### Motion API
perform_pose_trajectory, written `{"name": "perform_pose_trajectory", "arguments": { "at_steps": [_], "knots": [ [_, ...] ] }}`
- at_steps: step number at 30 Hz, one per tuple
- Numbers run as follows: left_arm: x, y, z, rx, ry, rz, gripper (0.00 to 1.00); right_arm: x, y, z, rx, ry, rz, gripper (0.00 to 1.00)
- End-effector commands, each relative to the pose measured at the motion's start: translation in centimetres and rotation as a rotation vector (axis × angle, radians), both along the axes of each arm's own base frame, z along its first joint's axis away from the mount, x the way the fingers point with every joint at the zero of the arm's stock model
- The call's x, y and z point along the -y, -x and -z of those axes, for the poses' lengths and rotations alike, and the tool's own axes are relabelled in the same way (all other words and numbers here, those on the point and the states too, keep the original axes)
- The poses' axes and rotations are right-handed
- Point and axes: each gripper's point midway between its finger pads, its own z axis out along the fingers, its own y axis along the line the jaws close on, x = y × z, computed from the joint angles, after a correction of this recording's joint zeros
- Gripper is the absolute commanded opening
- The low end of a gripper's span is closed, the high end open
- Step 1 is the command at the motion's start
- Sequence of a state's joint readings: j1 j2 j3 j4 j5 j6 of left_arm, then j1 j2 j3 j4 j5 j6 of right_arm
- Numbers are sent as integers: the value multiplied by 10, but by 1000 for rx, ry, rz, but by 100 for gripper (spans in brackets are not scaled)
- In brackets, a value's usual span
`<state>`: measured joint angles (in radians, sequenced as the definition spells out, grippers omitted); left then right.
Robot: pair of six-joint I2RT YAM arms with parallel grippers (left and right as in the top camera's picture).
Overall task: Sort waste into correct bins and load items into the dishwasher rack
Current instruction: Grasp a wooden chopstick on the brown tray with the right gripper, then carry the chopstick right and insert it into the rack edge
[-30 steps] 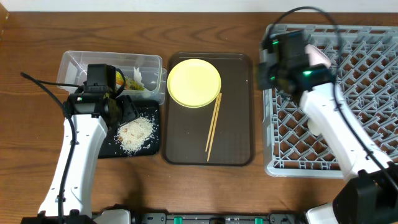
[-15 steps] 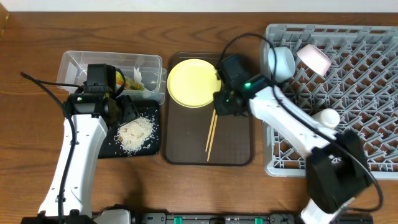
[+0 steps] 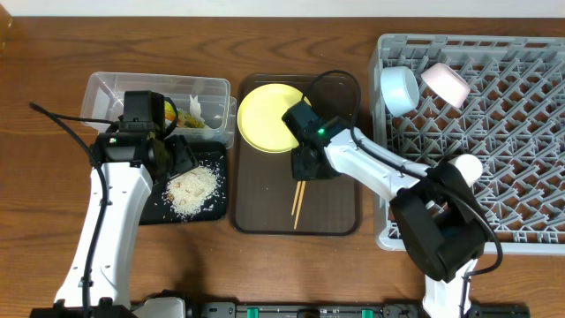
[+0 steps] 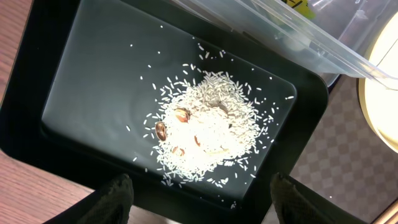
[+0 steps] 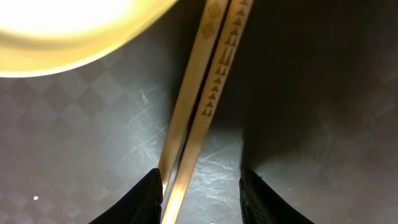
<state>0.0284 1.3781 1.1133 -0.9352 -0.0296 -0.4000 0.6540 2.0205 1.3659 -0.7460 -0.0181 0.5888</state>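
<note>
Wooden chopsticks point(image 3: 297, 201) lie on the brown serving tray point(image 3: 335, 212) beside the yellow plate point(image 3: 265, 117). My right gripper point(image 3: 305, 163) is open and low over them; in the right wrist view the chopsticks point(image 5: 208, 93) run between its fingers point(image 5: 202, 199), close to the left finger. My left gripper point(image 4: 205, 205) is open and empty above the black tray point(image 3: 159, 210), which holds rice scraps point(image 4: 205, 124). The clear tub point(image 3: 115, 93) holds the wrapper point(image 3: 169, 113) and tissue point(image 3: 196, 108). The grey rack point(image 3: 521, 150) holds a light-blue bowl point(image 3: 399, 88), a white bowl point(image 3: 446, 81) and a pale cup point(image 3: 465, 166).
The clear tub and black tray sit one behind the other left of the brown tray. The rack stands at the right table edge. The yellow plate's rim point(image 5: 68, 31) is close to the upper left of the right fingers.
My right arm has swung left from the rack's far-left corner to the brown tray and come down over the chopsticks. The light-blue bowl now shows in the rack. The left arm is unmoved.
</note>
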Motion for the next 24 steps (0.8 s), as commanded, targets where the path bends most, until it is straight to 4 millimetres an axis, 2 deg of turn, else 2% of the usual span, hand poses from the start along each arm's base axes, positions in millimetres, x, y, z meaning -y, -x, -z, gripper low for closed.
{"name": "perform_pose_trajectory", "arguments": {
  "at_steps": [1, 16, 24],
  "knots": [
    [-2, 0, -5, 15, -4, -11, 73, 6, -1, 5, 15, 45, 39, 38],
    [-2, 0, -5, 15, -4, -11, 73, 14, 3, 7, 2, 80, 41, 37],
    [-2, 0, -5, 15, -3, -11, 73, 17, 6, 8, -12, 91, 47, 19]
  ]
}}
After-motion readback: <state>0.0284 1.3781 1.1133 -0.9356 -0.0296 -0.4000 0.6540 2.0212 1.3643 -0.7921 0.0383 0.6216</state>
